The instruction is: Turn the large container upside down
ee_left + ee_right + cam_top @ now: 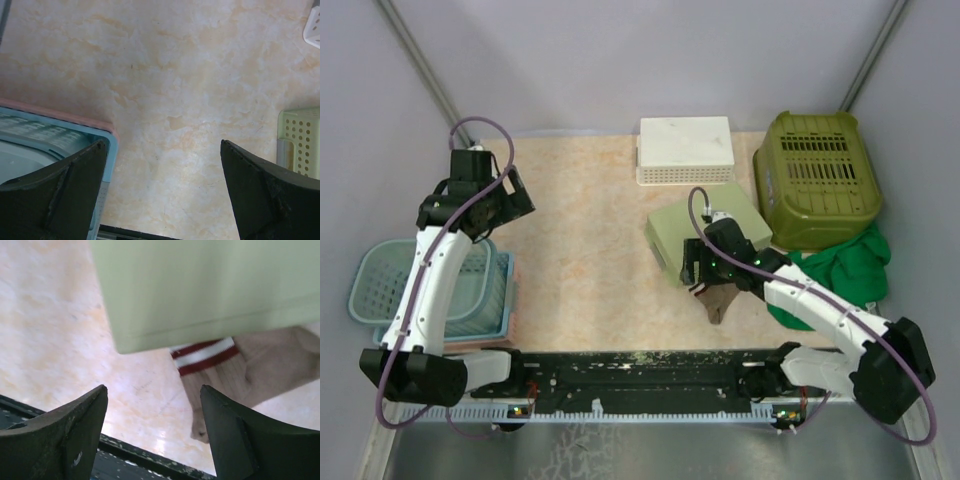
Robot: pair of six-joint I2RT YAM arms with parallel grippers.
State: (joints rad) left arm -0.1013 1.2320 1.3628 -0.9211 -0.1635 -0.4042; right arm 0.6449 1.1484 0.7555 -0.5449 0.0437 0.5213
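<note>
Blue baskets [390,285] sit stacked at your far left. Note the left gripper [162,146] beside them: jaws fully spread, holding nothing, above bare table. At centre-right, locate the pale green container [672,235], its flat solid face up, lying partly on a sock [225,375]. The right gripper [154,390] stands at its near edge, jaws apart, holding nothing.

Right wrist view: pale green container [210,285], blurred, cut off at top and right, hides the striped sock's [235,380] upper end. Overhead, the right hand [696,277] covers the container's near corner.
</note>
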